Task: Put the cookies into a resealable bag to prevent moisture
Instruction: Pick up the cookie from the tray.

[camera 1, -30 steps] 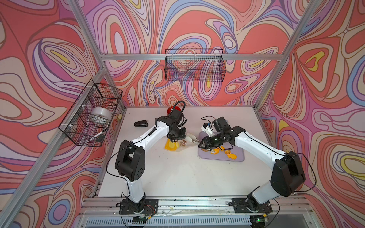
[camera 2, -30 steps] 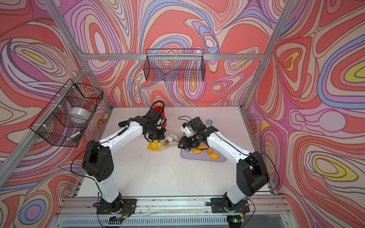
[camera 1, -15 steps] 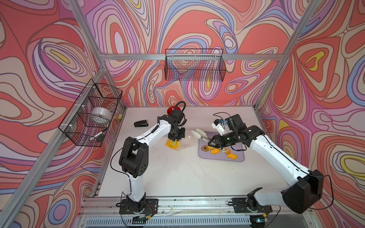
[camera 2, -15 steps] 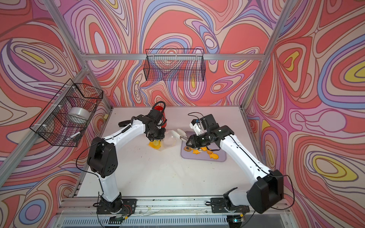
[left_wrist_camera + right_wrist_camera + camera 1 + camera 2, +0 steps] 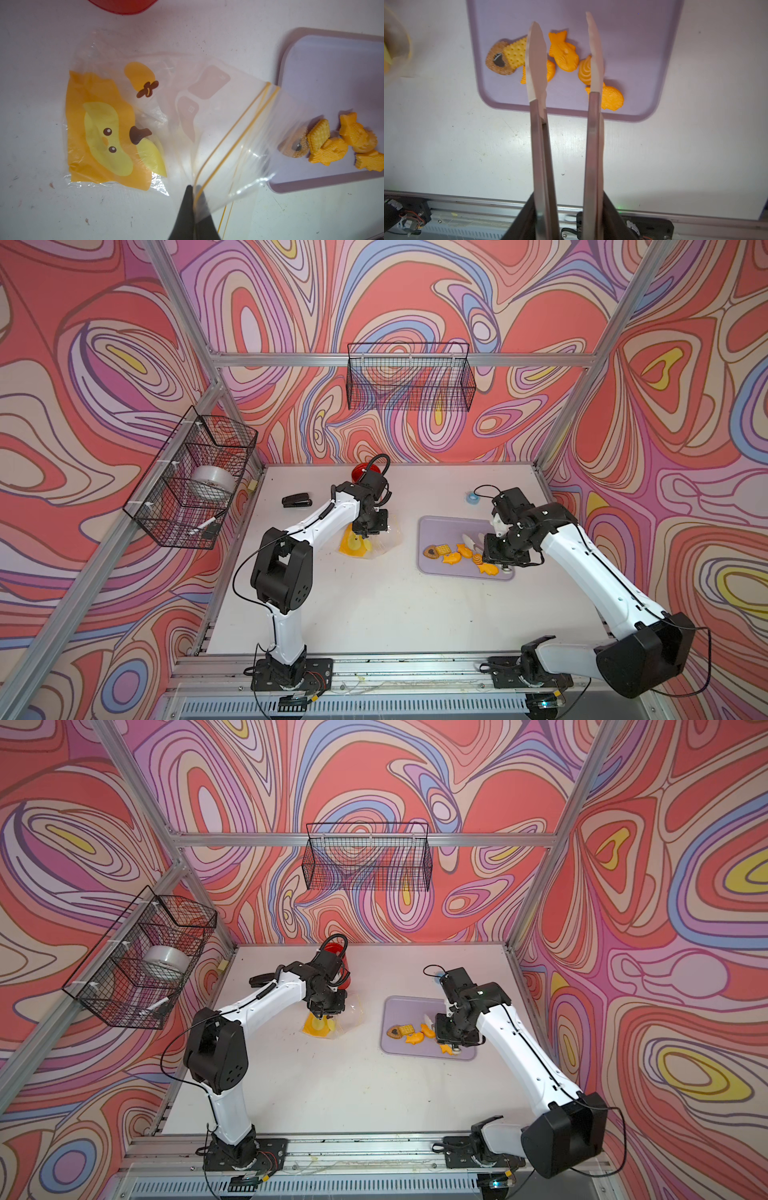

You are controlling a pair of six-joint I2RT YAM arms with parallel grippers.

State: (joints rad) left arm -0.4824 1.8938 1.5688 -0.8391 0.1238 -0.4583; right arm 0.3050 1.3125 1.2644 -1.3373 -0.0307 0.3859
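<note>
Several cookies [image 5: 563, 56] lie on the lilac tray [image 5: 633, 41]: orange fish, a yellow square cracker, a heart-centred round and a swirl; both top views show these cookies [image 5: 453, 553] [image 5: 411, 1033]. My right gripper [image 5: 566, 199] [image 5: 500, 549] holds metal tongs [image 5: 536, 62]. The tong tips stand apart above the cookies with nothing between them. The resealable bag [image 5: 145, 124] [image 5: 365, 541] lies left of the tray. My left gripper [image 5: 193, 193] [image 5: 368, 529] is shut on its zip edge and lifts the mouth towards the tray.
A red cup [image 5: 360, 470] stands behind the left arm and a black stapler [image 5: 296, 501] lies at the back left. A small blue tape roll [image 5: 471, 497] sits behind the tray. Wire baskets hang on the left wall [image 5: 195, 481] and the back wall [image 5: 409, 379].
My right arm has carried the tongs away from the bag's mouth, rightwards, to above the cookies on the tray. The left gripper has kept its hold on the bag.
</note>
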